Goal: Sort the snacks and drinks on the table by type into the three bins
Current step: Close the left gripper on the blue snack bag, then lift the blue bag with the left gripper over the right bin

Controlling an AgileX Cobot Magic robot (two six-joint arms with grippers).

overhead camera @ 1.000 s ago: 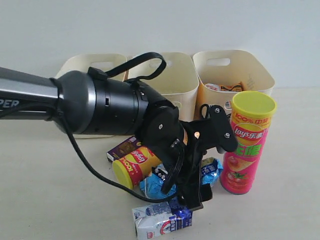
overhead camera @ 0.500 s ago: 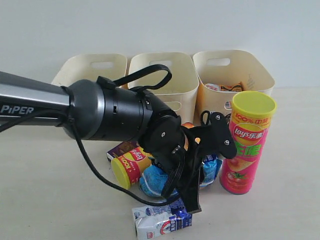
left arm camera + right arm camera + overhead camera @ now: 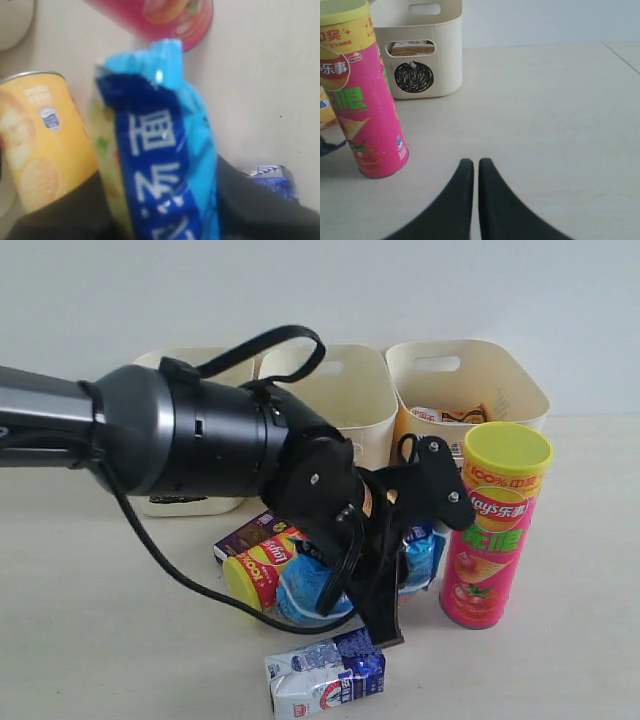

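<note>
Picking up the blue bag point(image 3: 155, 150)
Left pincer point(image 3: 160, 210) is clamping it, right pincer point(image 3: 471, 167) is sitting together; next it's probably needing a lift into the bin point(image 3: 505, 390) with the other bag point(image 3: 450, 414).

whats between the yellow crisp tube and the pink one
The blue bag, gripped by the left claw, sits between the yellow tube and pink tube; the left wrist view shows it.
</note>
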